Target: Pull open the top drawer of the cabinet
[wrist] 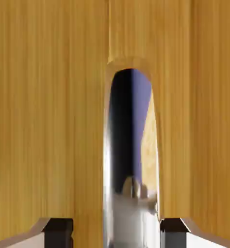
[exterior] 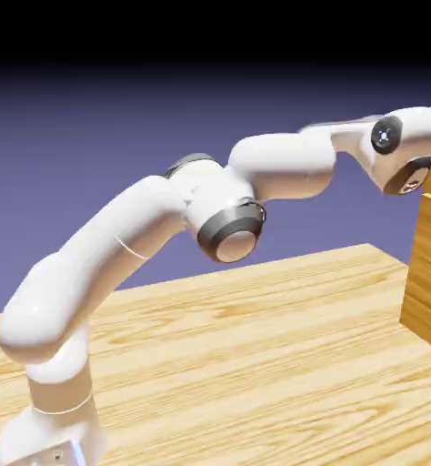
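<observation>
The hand view is filled by the honey-brown wood front of the top drawer (wrist: pixel 49 97). Its shiny metal handle (wrist: pixel 131 145) runs up the middle and mirrors the dark violet backdrop. My gripper (wrist: pixel 117 232) straddles the handle. The right fingertip (wrist: pixel 174 227) lies against the handle's edge, and a strip of wood shows between the left fingertip (wrist: pixel 58 228) and the handle, so the jaws stand narrow but open. In the exterior view the arm reaches right and its hand (exterior: pixel 403 150) meets the cabinet (exterior: pixel 430 273) near its top. The fingers are cut off by the picture's edge there.
The cabinet stands on a pale wooden tabletop (exterior: pixel 255 364) at the exterior view's right. The arm's base (exterior: pixel 51 428) is at the lower left, and its elbow (exterior: pixel 228 227) hangs high over the table.
</observation>
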